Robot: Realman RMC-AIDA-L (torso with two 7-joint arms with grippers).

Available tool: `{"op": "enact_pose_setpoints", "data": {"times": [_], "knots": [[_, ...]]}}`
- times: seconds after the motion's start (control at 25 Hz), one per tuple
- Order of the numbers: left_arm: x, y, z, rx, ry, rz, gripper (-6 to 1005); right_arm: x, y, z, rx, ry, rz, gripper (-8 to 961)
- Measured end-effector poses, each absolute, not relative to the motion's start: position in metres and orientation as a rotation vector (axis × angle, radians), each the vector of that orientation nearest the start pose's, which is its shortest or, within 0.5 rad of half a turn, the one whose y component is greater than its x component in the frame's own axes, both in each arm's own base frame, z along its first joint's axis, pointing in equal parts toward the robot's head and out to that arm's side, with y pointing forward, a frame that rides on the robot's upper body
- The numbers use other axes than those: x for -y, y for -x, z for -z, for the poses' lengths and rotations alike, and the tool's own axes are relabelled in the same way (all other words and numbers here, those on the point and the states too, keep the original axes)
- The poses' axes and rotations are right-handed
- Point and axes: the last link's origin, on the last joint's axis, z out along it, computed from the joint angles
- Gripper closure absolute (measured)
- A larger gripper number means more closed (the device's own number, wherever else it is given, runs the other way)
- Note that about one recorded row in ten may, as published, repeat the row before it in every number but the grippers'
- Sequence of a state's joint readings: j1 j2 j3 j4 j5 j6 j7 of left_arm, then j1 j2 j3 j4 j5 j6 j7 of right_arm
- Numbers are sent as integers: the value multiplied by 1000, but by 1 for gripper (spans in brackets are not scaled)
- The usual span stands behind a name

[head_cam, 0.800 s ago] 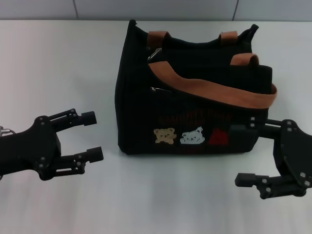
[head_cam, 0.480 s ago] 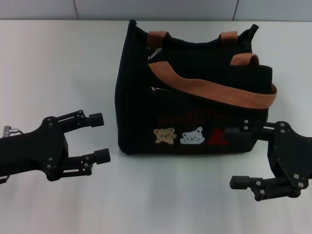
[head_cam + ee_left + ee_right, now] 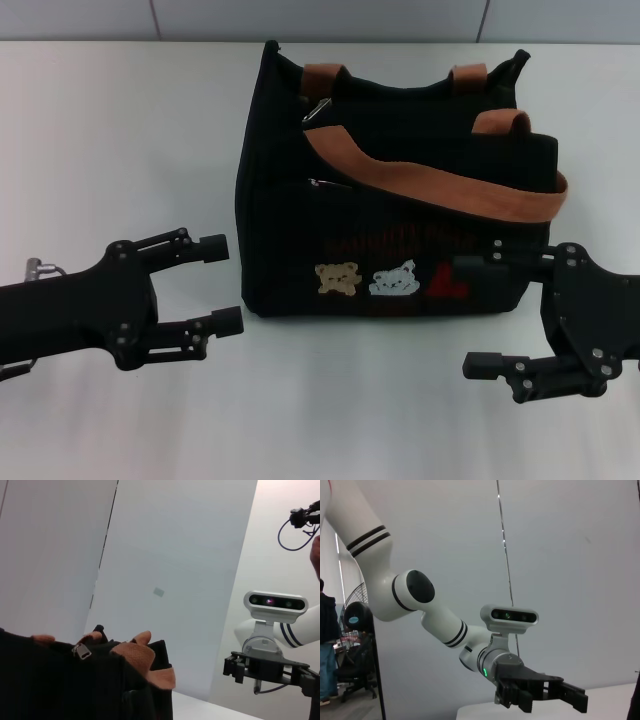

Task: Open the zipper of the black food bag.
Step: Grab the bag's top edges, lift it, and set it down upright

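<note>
The black food bag [image 3: 390, 200] stands upright mid-table, with tan handles and bear patches on its front. The zipper runs along the bag's top, and its silver pull tab [image 3: 317, 110] lies at the bag's left end. A smaller pocket pull [image 3: 320, 183] sits lower on the front. My left gripper [image 3: 228, 282] is open, just left of the bag's lower left corner and apart from it. My right gripper [image 3: 467, 315] is open at the lower right corner, its upper finger overlapping the bag's front. In the left wrist view the bag [image 3: 60, 685] and pull tab [image 3: 81, 650] are close.
White table [image 3: 120, 130] lies on all sides of the bag, with a grey wall band behind it. The tan shoulder strap [image 3: 440, 190] drapes across the bag's front. The left wrist view shows the right arm's wrist camera [image 3: 275, 601] beyond the bag.
Both grippers have closed in on the bag. The left one moved right toward its lower left corner and the right one moved left toward its lower right corner. The bag has not moved.
</note>
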State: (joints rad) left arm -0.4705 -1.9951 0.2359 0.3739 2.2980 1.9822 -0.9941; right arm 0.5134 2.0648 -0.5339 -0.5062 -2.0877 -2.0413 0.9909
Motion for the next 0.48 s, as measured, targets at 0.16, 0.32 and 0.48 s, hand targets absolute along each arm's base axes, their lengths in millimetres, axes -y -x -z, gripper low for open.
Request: {"op": "enact_pose_setpoints", "data": {"times": [0.16, 0.32, 0.48], "knots": [[-250, 290, -14, 459, 2759, 1114, 231, -259, -249, -6, -147, 2909, -1186, 141], [-254, 291, -6, 486, 2734, 1078, 242, -258, -250, -6, -154, 2903, -1186, 141], [-262, 294, 10, 538, 2693, 1000, 253, -258, -254, -6, -174, 2889, -1164, 141]]}}
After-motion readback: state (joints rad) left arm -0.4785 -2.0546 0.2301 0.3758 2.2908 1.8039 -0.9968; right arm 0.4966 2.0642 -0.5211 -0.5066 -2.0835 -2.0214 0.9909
